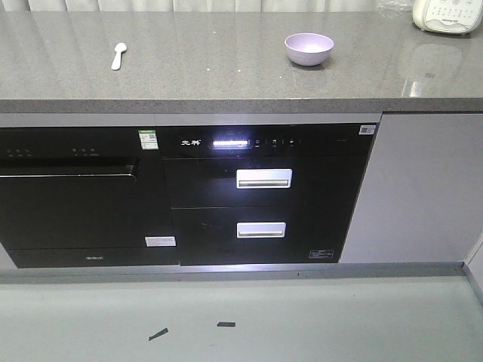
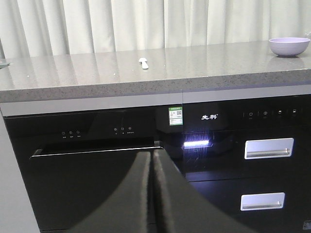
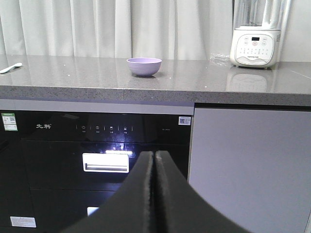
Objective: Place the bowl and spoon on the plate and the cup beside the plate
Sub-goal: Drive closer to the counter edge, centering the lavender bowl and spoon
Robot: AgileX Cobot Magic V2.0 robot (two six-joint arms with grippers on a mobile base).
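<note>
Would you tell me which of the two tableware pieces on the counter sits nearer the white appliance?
The lavender bowl; the white spoon lies much farther to the left.

Countertop [image 1: 226, 83]: a broad bare stretch lay between the spoon [image 1: 118, 56] at left and the bowl [image 1: 309, 48] at right, the two well apart. Each stood alone, open from above and on every side. A white appliance [image 1: 447, 15] occupied the rear right corner, well apart from the bowl. A curtain [image 2: 146, 24] closed off the back of the counter. The left gripper [image 2: 153, 158] and right gripper [image 3: 155, 156], fingers pressed together, sat above counter level in front of the black cabinet fronts [image 1: 264, 219]. The counter's front edge stood between them and both items.
</note>
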